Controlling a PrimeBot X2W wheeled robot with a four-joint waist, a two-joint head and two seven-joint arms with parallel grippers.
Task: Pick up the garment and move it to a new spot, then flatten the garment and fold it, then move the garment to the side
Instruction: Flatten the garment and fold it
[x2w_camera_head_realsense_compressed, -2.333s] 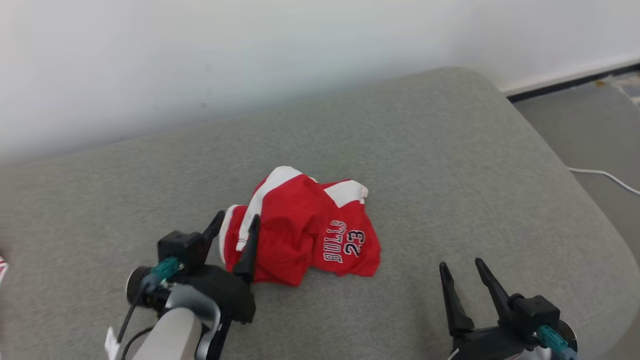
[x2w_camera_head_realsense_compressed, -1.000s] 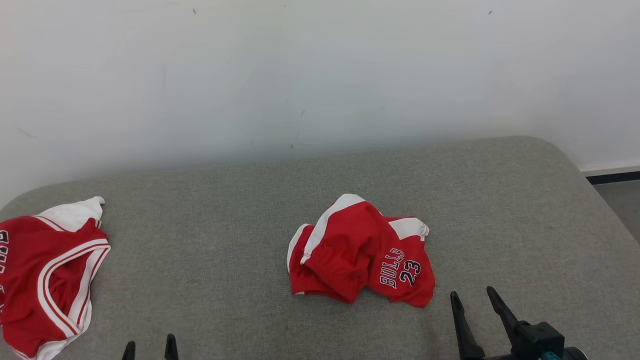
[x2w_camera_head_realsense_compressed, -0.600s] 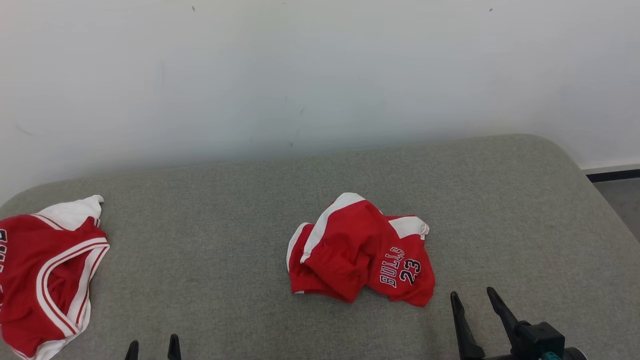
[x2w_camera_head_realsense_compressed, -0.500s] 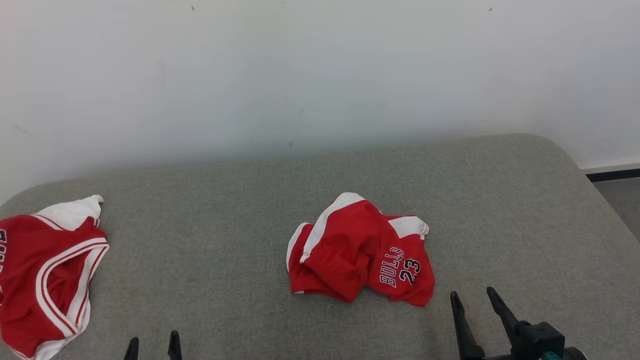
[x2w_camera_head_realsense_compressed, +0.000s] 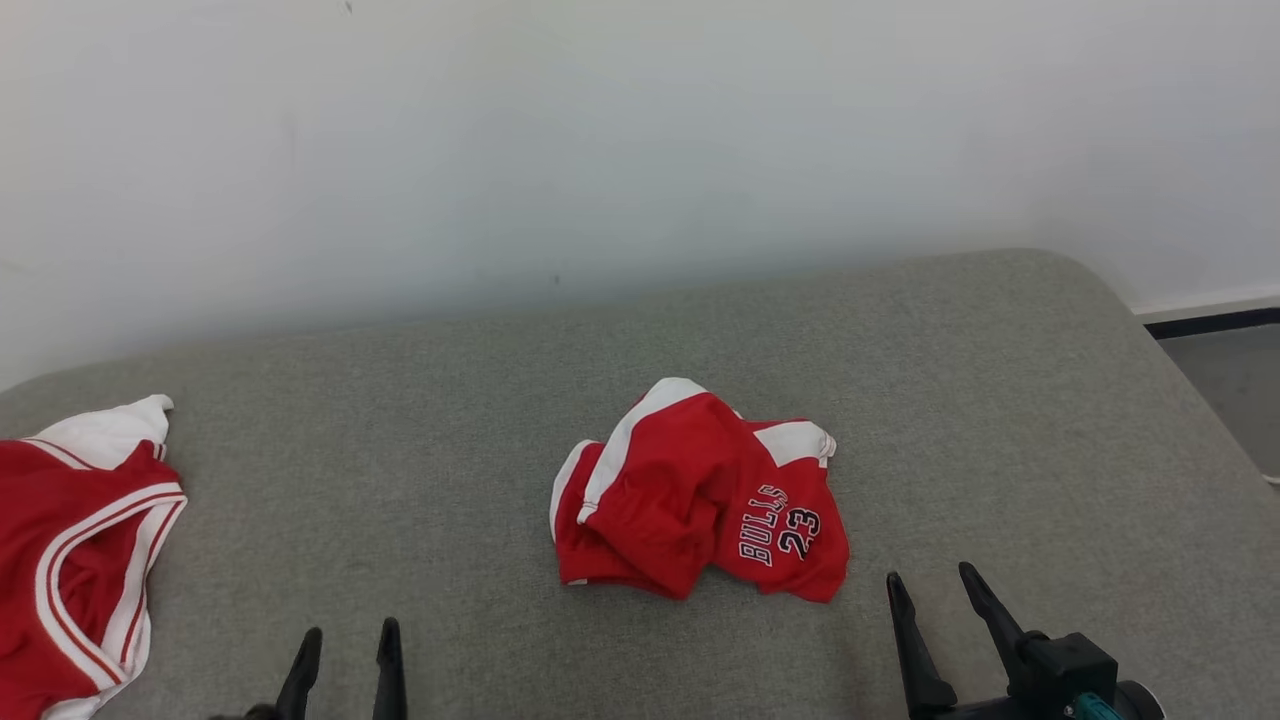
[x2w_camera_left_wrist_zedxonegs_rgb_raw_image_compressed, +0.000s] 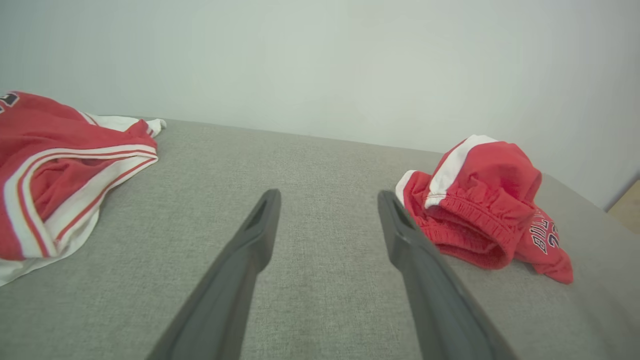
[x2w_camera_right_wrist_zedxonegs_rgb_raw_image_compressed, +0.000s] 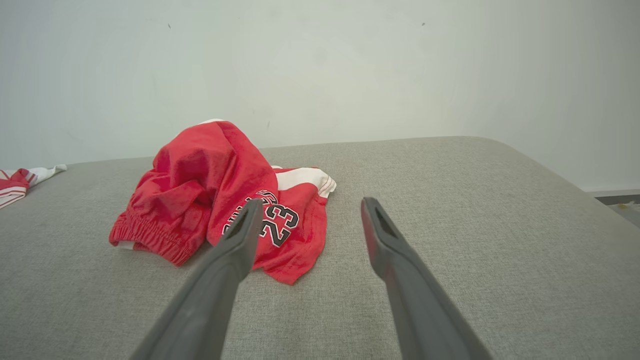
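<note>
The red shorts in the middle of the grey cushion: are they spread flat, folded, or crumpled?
Crumpled. The shorts lie in a bunched, humped heap with deep wrinkles; the elastic waistband is bent in a curve.

"How many clothes do you count?"

"Two red pieces: one crumpled pair of shorts (x2w_camera_head_realsense_compressed: 700, 500) marked 23, and one jersey (x2w_camera_head_realsense_compressed: 60, 540) well off to the left of the shorts."

"All on one surface?"

"One grey cushion (x2w_camera_head_realsense_compressed: 400, 400), under the shorts, carries both."

"And the robot's ends?"

"Two, both on the robot's side of the shorts: the left gripper (x2w_camera_head_realsense_compressed: 350, 628) to their left, the right gripper (x2w_camera_head_realsense_compressed: 930, 572) to their right. Two dark fingers (x2w_camera_head_realsense_compressed: 389, 665) on each, four in all."
</note>
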